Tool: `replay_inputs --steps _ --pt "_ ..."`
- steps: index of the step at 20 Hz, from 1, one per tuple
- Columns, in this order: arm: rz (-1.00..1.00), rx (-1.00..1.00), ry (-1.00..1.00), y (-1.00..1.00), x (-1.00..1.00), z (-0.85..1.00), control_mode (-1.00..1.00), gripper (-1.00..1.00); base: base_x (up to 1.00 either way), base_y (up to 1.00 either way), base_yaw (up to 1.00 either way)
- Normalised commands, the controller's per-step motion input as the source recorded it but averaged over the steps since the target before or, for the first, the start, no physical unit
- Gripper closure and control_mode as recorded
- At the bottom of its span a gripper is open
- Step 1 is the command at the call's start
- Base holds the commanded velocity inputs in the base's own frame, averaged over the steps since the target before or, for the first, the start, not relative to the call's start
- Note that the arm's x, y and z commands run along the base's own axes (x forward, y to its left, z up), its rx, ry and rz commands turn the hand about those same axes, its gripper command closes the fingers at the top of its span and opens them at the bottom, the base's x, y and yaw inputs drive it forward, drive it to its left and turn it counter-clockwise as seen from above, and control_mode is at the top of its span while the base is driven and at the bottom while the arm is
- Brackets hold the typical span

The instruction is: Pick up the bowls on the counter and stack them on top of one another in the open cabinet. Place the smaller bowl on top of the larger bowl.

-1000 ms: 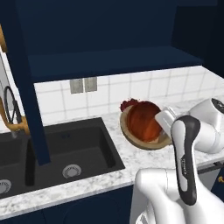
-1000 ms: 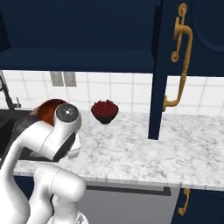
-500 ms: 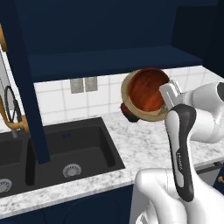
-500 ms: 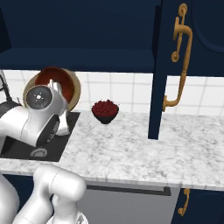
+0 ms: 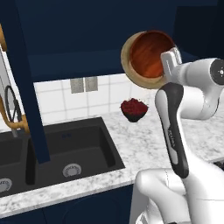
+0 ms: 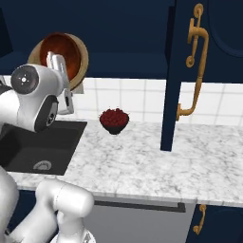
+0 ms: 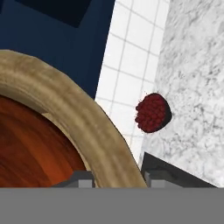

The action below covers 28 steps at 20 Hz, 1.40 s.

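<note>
The wide tan wooden bowl (image 5: 127, 60) hangs tipped on its edge in the air, level with the open cabinet's navy shelf (image 5: 83, 66). The glossy reddish-brown bowl (image 5: 151, 52) lies nested inside it, facing the cameras. My gripper (image 5: 169, 61) is shut on the tan rim at the right side. From the right base, the tan bowl (image 6: 82, 58), the reddish-brown bowl (image 6: 59, 47) and the gripper (image 6: 59, 66) stand high at the left. In the hand view the tan rim (image 7: 78, 118) passes between my fingertips (image 7: 78, 177), with the reddish-brown bowl (image 7: 35, 148) inside.
A dark bowl of red berries (image 5: 134, 108) stands on the marble counter (image 5: 144, 142) under the lifted bowls. The black sink (image 5: 65, 148) lies to the left. The cabinet door (image 6: 172, 76) with its brass handle (image 6: 194, 61) hangs open to the right.
The arm has lifted both nested bowls off the counter up to shelf height and tipped them onto their edge. The berry bowl now stands uncovered below them.
</note>
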Motion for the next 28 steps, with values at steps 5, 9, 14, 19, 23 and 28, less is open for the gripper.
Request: replay_inputs --steps 5,9,14,19,23,28 --pt "-0.06 0.0 0.11 0.08 1.0 0.28 -1.0 1.0 0.0 0.0 0.0" --pt "-0.05 0.0 0.01 0.11 1.0 0.05 -1.0 1.0 0.0 0.0 0.0" --pt "-0.07 0.0 0.0 0.22 1.0 0.08 -1.0 1.0 0.0 0.0 0.0" --pt "-0.06 -0.01 0.03 0.25 1.0 -0.12 -1.0 1.0 0.0 0.0 0.0" --pt "-0.03 -0.07 0.11 0.15 0.96 -0.19 -1.0 1.0 0.0 0.0 0.0" --pt "0.0 -0.06 0.06 0.03 0.64 -0.18 -1.0 -1.0 0.0 0.0 0.0"
